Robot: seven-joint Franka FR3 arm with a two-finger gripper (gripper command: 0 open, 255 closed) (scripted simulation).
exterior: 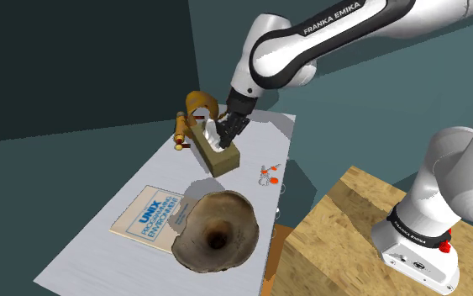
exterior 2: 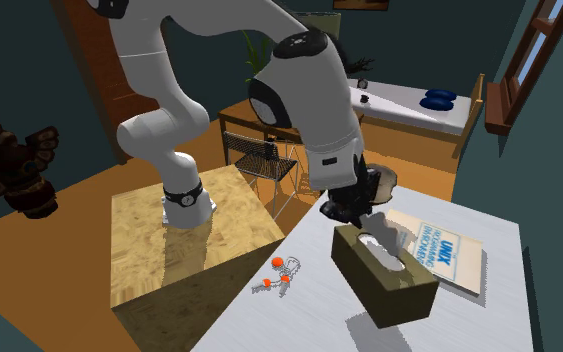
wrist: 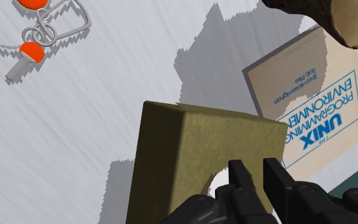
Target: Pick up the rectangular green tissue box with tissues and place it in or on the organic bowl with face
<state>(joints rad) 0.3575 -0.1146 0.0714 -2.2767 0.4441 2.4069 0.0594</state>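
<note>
1. shoulder view: grey tabletop point(exterior: 146, 172) carries everything, and the one arm reaches in from the stand at lower right.
2. brown organic bowl point(exterior: 226, 214) sits at the near end of the tabletop, mouth up, just beside a book point(exterior: 146, 214). it is well apart from the box, toward this view's bottom edge.
3. olive-green tissue box point(exterior: 223, 158) lies at the far end, long axis running from this view's upper left to lower right. it looks to rest on the tabletop, but i can't rule out a slight lift.
4. gripper point(exterior: 226, 133) is directly above the box, pointing down at the tissue opening on its top face. it has hold of the box.
5. judgement: the carry runs from the box straight down this view to the bowl, and needs height to clear the bowl's rim.
6. keys point(exterior: 266, 177) lie beside the box on this view's right, to the side of that line.
</note>
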